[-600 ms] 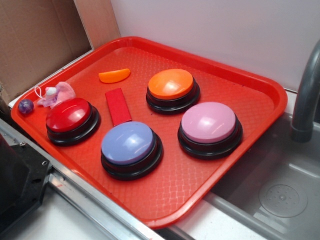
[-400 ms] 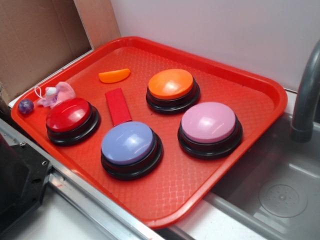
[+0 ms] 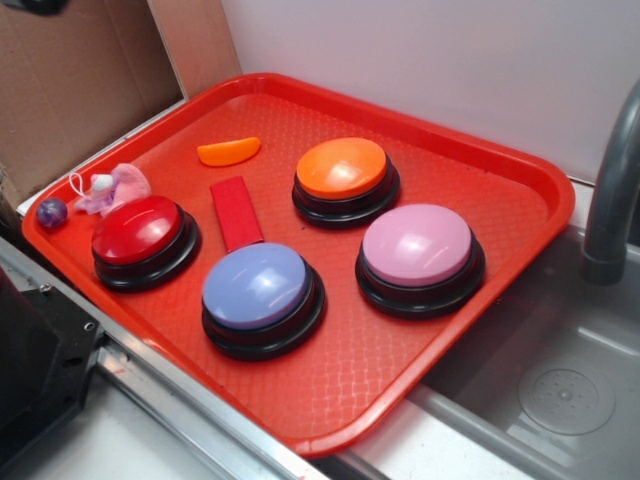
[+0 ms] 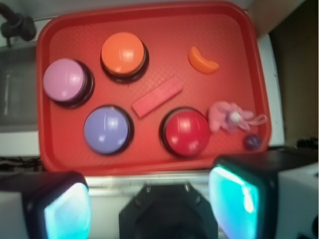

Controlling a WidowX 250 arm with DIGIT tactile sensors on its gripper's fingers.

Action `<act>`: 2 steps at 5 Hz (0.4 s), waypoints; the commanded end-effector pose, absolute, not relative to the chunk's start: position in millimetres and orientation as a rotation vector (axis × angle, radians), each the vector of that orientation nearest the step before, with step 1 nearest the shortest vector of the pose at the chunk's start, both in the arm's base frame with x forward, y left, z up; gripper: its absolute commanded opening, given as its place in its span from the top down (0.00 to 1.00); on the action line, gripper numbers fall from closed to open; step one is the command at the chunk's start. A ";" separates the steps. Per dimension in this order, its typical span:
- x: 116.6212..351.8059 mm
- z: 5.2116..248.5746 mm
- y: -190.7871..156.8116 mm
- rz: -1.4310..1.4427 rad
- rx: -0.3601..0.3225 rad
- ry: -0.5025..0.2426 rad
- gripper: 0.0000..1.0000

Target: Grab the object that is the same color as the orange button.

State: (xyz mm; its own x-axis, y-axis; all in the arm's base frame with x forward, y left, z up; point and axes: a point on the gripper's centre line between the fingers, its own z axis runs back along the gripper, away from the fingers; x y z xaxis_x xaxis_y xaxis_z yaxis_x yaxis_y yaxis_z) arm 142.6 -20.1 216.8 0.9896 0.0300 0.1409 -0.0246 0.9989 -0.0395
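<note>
The object, a small flat orange crescent, lies on the red tray near its far left corner. The orange button stands to the right of it, a short gap away. In the wrist view my gripper hangs high over the tray's near edge and the black robot base. It is open, its cyan pads are wide apart, and nothing is between them. In the exterior view only a dark bit of the arm shows, at the top left edge.
The tray also holds a red button, a lavender button, a pink button, a red block, a pink soft toy and a purple ball. A sink and grey faucet are on the right, cardboard behind on the left.
A dark bit of the arm has come into the top left corner of the exterior view. Nothing on the tray has moved.
</note>
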 end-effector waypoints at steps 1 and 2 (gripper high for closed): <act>201.8 177.4 -2.0 0.035 -0.055 -0.262 0.00; 234.5 150.6 24.6 0.127 -0.039 -0.268 0.00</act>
